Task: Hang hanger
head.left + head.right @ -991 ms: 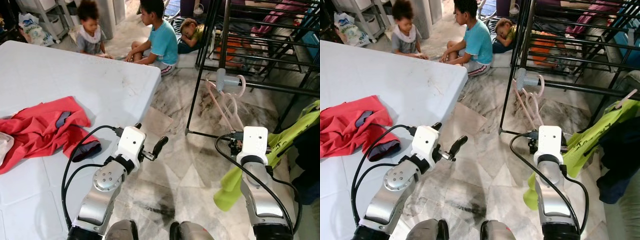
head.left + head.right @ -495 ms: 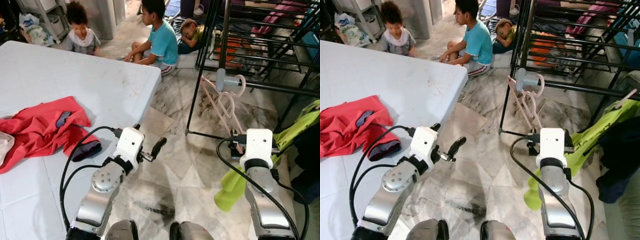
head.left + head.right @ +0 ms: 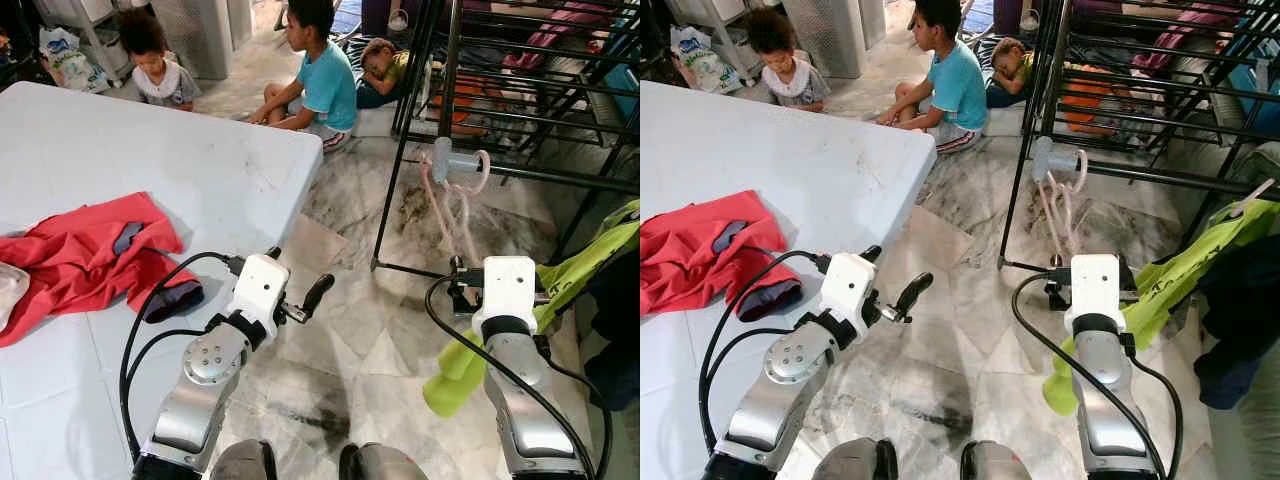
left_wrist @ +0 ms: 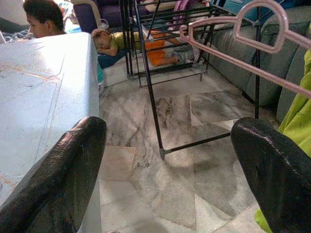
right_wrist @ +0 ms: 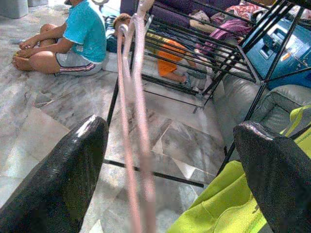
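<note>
The pink hanger point(image 3: 452, 190) already hooks over the cross bar of the black drying rack point(image 3: 520, 95), with its body dangling toward the floor, and it looks blurred, which suggests it is swinging. The likely trouble from here is that swing: the hook might slide along the bar or slip off it, and the rack's thin legs would rock if an arm bumped them. The lime green garment point(image 3: 540, 300) draped just beside the right arm could catch on it and be dragged.

On the left, the white surface point(image 3: 150, 170) carries a crumpled red cloth point(image 3: 75, 260) near its left edge. The left end effector point(image 3: 305, 300) hangs off the surface's right edge above the floor, fingers apart and holding nothing. Beyond the far right corner of the surface three children sit or lie on the marble floor point(image 3: 350, 330), close enough to the rack that a falling hanger or a turning arm could reach them.

To the right, the right end effector point(image 5: 170, 170) points at the rack, fingers point(image 5: 58, 174) spread wide, the hanger between them in the wrist view but not gripped. A grey sofa point(image 5: 252, 102) stands behind the rack.
</note>
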Available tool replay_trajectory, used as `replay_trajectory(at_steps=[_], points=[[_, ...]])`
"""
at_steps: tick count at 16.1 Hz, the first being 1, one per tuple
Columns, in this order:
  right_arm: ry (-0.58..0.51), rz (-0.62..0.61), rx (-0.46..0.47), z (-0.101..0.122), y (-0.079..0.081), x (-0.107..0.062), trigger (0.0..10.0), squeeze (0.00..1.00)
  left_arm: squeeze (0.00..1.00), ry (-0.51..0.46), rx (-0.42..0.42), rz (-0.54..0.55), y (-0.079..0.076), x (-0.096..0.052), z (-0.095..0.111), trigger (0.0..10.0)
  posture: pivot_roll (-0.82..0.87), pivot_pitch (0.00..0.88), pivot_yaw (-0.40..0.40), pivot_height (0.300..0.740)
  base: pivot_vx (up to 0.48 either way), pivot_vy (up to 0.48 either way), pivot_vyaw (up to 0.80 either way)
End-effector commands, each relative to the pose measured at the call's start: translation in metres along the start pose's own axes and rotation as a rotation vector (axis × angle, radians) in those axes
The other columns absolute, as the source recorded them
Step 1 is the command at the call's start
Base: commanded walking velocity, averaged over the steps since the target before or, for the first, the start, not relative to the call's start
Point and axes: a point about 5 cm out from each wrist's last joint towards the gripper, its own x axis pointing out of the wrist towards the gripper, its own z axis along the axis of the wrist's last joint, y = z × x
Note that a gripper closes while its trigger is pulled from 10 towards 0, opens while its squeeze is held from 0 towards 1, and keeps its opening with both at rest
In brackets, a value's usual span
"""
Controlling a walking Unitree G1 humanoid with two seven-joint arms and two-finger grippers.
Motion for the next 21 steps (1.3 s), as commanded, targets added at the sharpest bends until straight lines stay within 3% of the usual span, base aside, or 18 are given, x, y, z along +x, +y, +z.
replay_trajectory(at_steps=[1,10,12,14,17,21], points=[[-0.025,0.006,-0.006,0.0051,-0.0004,-0.0001,10.0,0.44,0.00,-0.008,0.008,-0.003,-0.0006,-0.0015,0.0019,10.0,-0.02,0.092,0.008,0.740,0.000,0.000,0.00],[-0.024,0.002,-0.007,0.0052,-0.0008,0.0022,10.0,0.37,0.00,-0.017,0.009,0.046,0.0021,0.0012,0.0029,10.0,-0.03,0.093,0.005,0.740,0.000,-0.054,0.00],[-0.024,0.001,-0.007,0.0055,-0.0003,0.0028,10.0,0.29,0.00,-0.027,0.012,0.016,0.0011,0.0012,0.0045,10.0,-0.03,0.093,0.005,0.740,0.000,0.000,0.00],[-0.023,-0.004,-0.008,0.0054,-0.0003,0.0029,10.0,0.09,0.00,-0.029,0.012,0.009,0.0012,0.0007,0.0046,10.0,-0.03,0.093,0.005,0.740,0.000,-0.328,0.00],[-0.021,-0.006,-0.010,0.0050,-0.0004,0.0032,10.0,0.00,0.00,-0.027,0.011,0.012,0.0013,0.0006,0.0042,10.0,-0.03,0.093,0.005,0.740,0.000,-0.344,0.00],[-0.022,-0.007,-0.015,0.0053,-0.0001,0.0040,10.0,0.00,0.00,-0.026,0.011,0.009,0.0007,0.0004,0.0040,10.0,-0.03,0.098,0.003,0.740,0.000,-0.359,0.00]])
